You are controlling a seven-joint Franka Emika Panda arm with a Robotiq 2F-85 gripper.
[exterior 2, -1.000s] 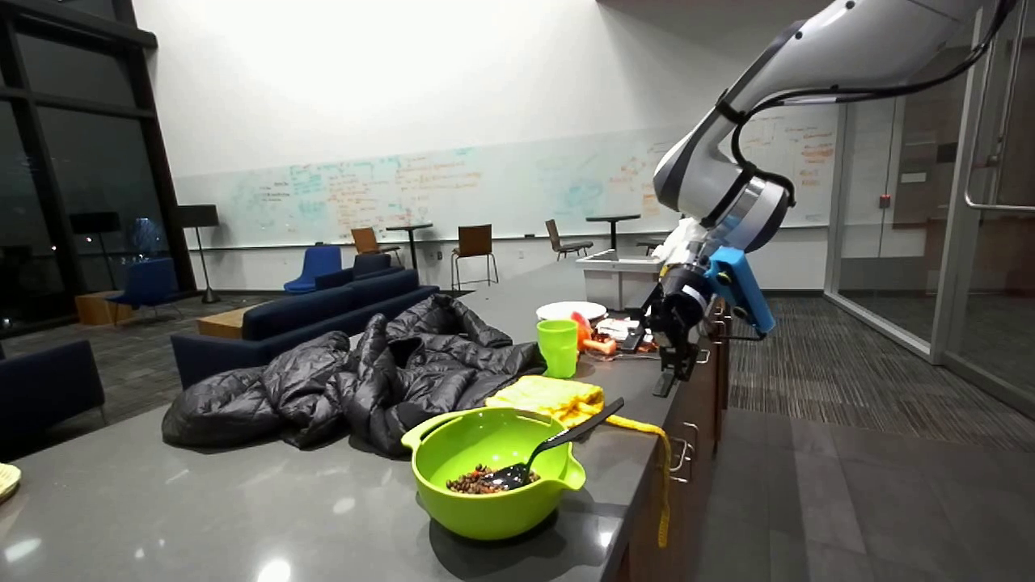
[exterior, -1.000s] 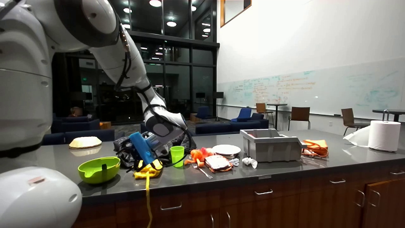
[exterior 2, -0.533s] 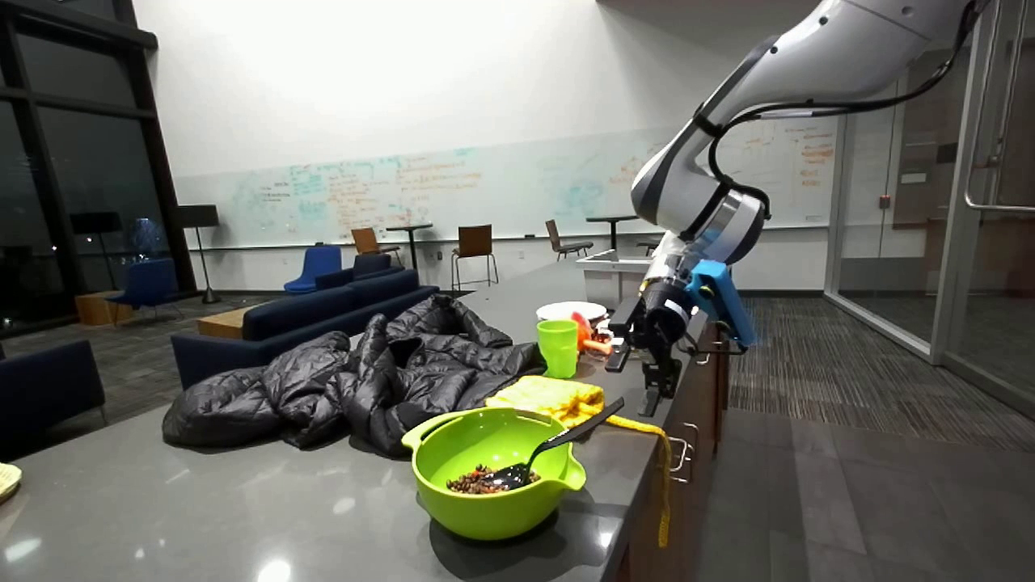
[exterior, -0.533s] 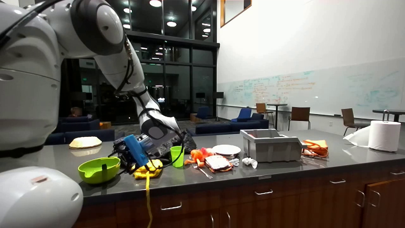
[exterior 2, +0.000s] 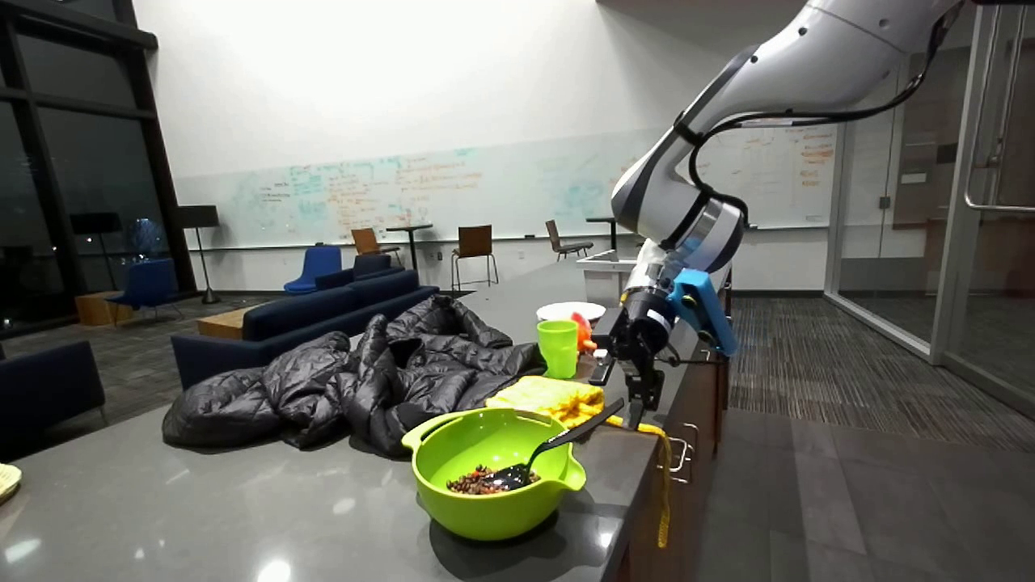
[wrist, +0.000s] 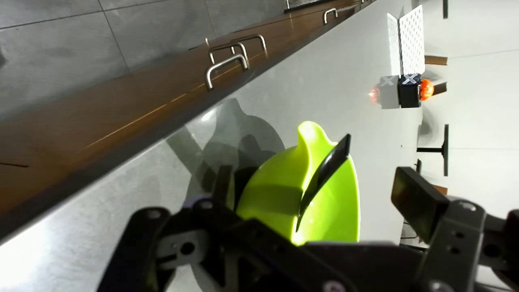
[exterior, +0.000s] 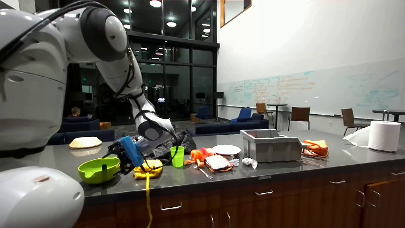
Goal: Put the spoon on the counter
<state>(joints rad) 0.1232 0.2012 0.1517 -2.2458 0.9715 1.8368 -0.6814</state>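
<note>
Hovering nearer the round lime-green bowl (exterior 2: pixel 485 519) and tilted black spoon (exterior 2: pixel 558 440) than before, the black jointed gripper (exterior 2: pixel 619 393) has 2 fingers (wrist: pixel 418 202) spread.

Spoon (wrist: pixel 326 170) partly hidden in wrist view

The green bowl (wrist: pixel 279 174) covers the spoon's lower end; brown bits (exterior 2: pixel 471 482) inside the bowl are too small to name; left of the bowl, an exterior view's edge crops a pale object (exterior 2: pixel 6 481).
</note>
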